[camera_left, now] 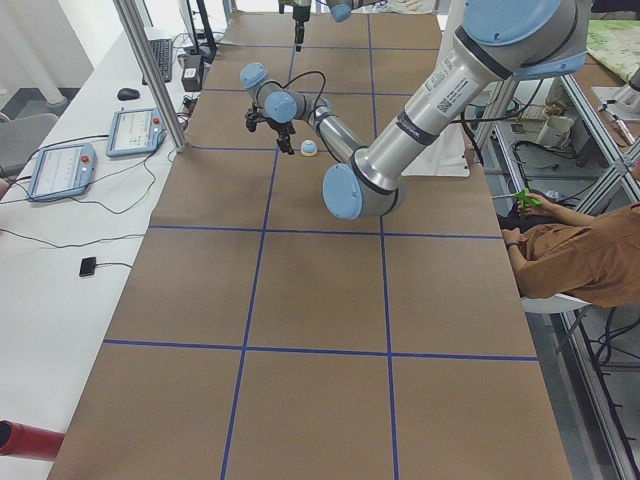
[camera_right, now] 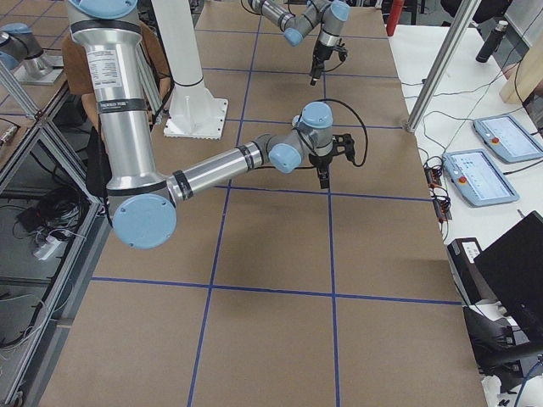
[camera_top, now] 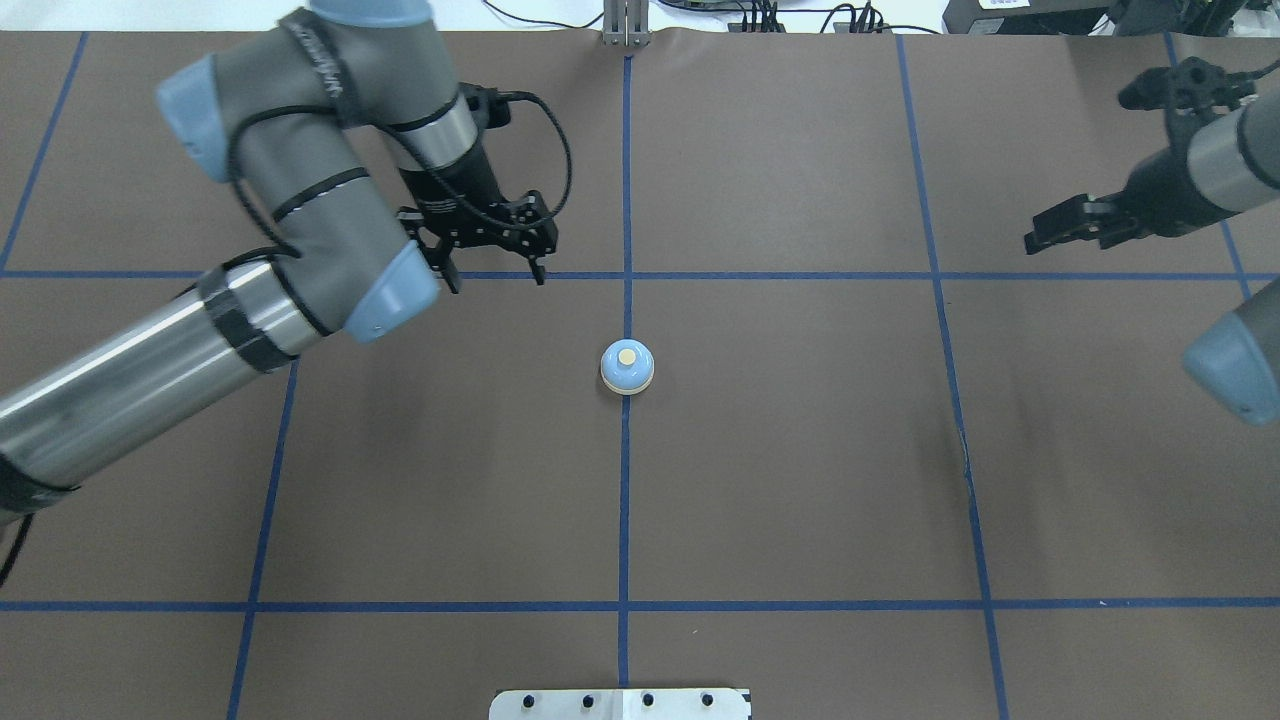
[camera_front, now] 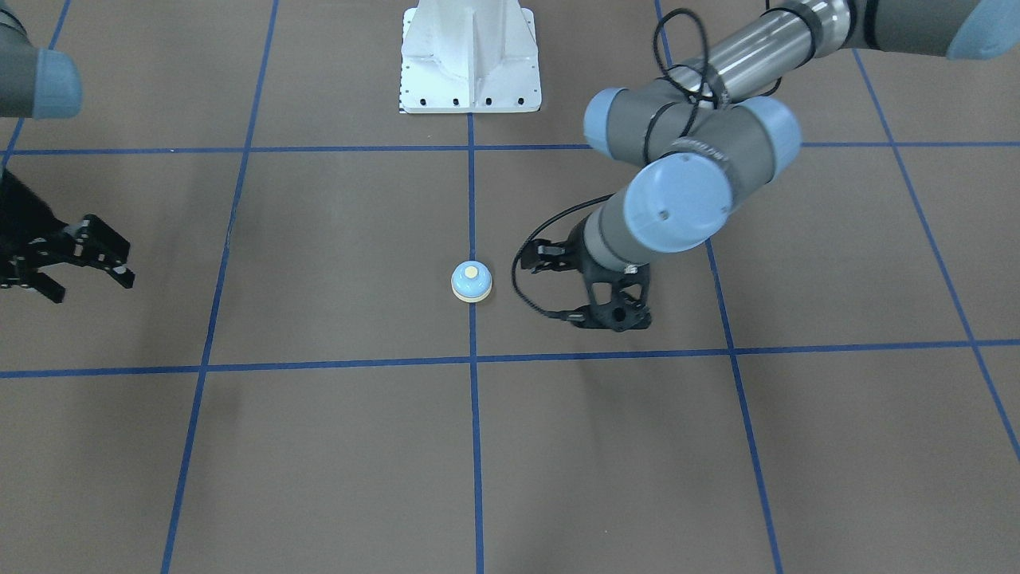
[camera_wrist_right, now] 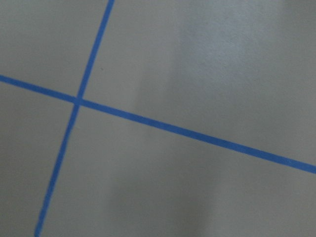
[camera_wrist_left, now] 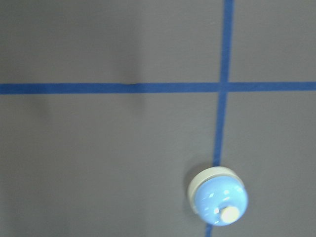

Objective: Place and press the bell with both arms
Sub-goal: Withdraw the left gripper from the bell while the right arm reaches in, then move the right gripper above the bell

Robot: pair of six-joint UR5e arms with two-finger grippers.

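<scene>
The light-blue bell point(camera_front: 471, 281) with its cream button stands upright on the brown table, on the centre blue tape line point(camera_top: 627, 367). My left gripper point(camera_top: 495, 275) is open and empty. It hangs above the table, beyond the bell and to its left in the overhead view. In the front view the left gripper point(camera_front: 567, 288) is right of the bell. The left wrist view shows the bell point(camera_wrist_left: 218, 196) at the lower right. My right gripper point(camera_front: 92, 283) is open and empty, far off at the table's right side point(camera_top: 1040, 240). The right wrist view shows only table and tape.
The white pedestal base point(camera_front: 470, 64) stands at the robot's edge of the table. Blue tape lines point(camera_top: 625, 520) divide the brown surface into squares. A seated person point(camera_left: 570, 250) is beside the table, and tablets point(camera_left: 60, 170) lie on a side bench.
</scene>
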